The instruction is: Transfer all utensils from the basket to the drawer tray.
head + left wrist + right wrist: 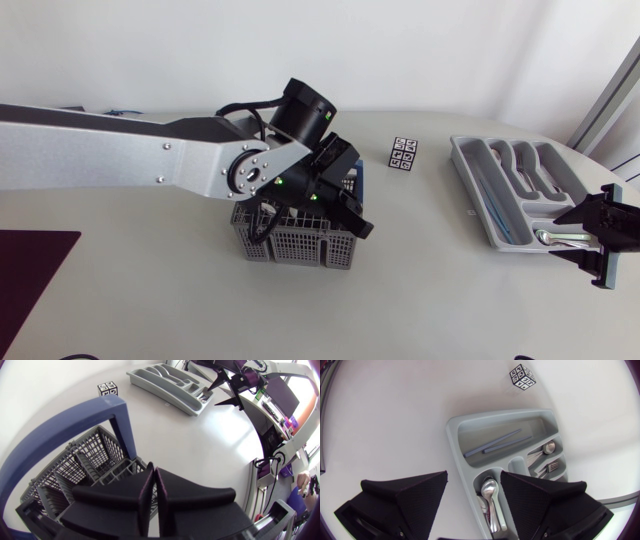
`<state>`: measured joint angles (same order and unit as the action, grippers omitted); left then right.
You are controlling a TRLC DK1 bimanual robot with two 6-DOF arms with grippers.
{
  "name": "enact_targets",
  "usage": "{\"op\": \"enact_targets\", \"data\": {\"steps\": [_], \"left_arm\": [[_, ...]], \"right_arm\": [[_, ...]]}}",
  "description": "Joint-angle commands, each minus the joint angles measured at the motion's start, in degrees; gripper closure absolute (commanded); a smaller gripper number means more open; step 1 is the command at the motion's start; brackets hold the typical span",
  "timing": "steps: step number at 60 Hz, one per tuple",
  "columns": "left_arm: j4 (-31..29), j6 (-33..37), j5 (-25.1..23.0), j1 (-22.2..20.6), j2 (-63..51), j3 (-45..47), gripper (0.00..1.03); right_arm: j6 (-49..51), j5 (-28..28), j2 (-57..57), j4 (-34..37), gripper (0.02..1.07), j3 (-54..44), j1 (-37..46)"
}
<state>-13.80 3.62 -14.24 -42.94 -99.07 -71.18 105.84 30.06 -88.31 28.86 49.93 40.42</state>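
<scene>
The grey mesh basket (295,243) with a blue handle (75,420) stands mid-table. My left gripper (356,222) hangs over its right end, fingers (146,491) pressed together with nothing visible between them; the basket's inside is mostly hidden. At the right lies the grey drawer tray (480,190). It holds two blue chopsticks (500,442), spoons (491,502) in the near compartment, and a fork and a spoon (547,457) in others. My right gripper (572,237) is open just above the tray's near end, over the spoons, holding nothing (473,480).
A small black-and-white marker cube (403,154) sits between the basket and the tray. A dark mat (30,270) lies at the table's left front. My left arm's long silver link (110,155) spans the table's left half.
</scene>
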Motion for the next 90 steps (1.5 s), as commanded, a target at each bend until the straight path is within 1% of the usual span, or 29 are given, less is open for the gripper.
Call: {"op": "enact_targets", "data": {"steps": [1,4,8,13,16,17,20,25,32,35,39,48,55,61,67,70,80,85,90], "left_arm": [[-0.08,-2.30,-2.02,1.19,1.07,1.30,1.00],[-0.17,-2.74,-2.72,1.45,1.95,1.30,1.00],[-0.26,-3.71,-5.71,2.68,3.09,1.30,1.00],[-0.61,-5.64,-10.90,4.53,3.62,0.86,1.00],[-0.79,-6.52,-12.83,5.32,3.62,0.51,1.00],[-1.23,-6.96,-14.76,6.02,3.62,0.07,1.00],[-1.31,-8.19,-18.10,7.17,3.62,-0.37,1.00],[-2.46,-9.33,-22.85,8.57,3.53,-1.33,1.00],[-3.69,-10.12,-27.07,10.33,4.32,-2.30,1.00],[-3.78,-10.21,-27.42,10.86,5.46,-2.56,1.00],[-3.69,-10.82,-29.09,12.09,7.48,-2.91,1.00],[-3.16,-12.32,-29.09,13.41,12.76,-4.06,1.00],[-4.83,-12.58,-29.09,14.20,16.01,-5.64,1.00],[-5.09,-12.58,-29.09,14.37,18.56,-5.46,1.00],[-5.09,-12.23,-29.09,13.85,19.61,-4.94,1.00],[-5.09,-11.62,-29.09,13.49,19.97,-4.50,1.00],[-5.09,-9.68,-29.00,11.74,19.97,-3.62,1.00],[-5.62,-8.19,-29.00,11.39,19.53,-3.18,1.00],[-6.24,-6.52,-29.00,10.86,19.26,-2.83,1.00]], "right_arm": [[-0.64,0.43,1.39,0.23,0.30,-1.59,-0.70],[-0.64,0.52,1.92,0.32,0.30,-1.94,-0.87],[-0.73,0.43,2.36,0.32,0.30,-2.30,-1.14],[-0.90,0.52,2.62,0.41,0.30,-2.47,-1.49],[-1.16,0.43,2.97,0.41,0.30,-2.47,-1.75],[-1.43,0.43,3.23,0.58,0.30,-2.56,-1.93],[-1.87,0.43,3.76,1.02,0.30,-2.56,-2.37],[-3.01,0.61,5.08,1.72,0.30,-2.65,-3.07],[-5.03,1.14,7.19,3.75,0.30,-2.65,-5.00],[-6.17,1.22,8.16,4.45,0.30,-2.91,-6.15],[-8.37,1.31,9.56,5.68,0.30,-3.09,-8.08],[-14.52,3.25,14.66,6.47,0.30,-3.97,-12.30],[-19.97,4.92,18.97,6.73,0.30,-3.79,-15.90],[-27.00,6.15,22.31,10.07,0.30,-1.94,-21.53],[-35.18,6.59,25.73,10.60,0.30,-1.42,-27.50],[-37.55,6.59,27.93,10.69,0.30,-1.94,-31.20],[-52.49,7.55,30.66,8.14,0.30,0.08,-44.56],[-60.58,7.73,30.74,2.51,0.30,0.25,-50.88],[-65.50,7.11,29.51,-1.00,0.30,1.31,-54.66]]}}
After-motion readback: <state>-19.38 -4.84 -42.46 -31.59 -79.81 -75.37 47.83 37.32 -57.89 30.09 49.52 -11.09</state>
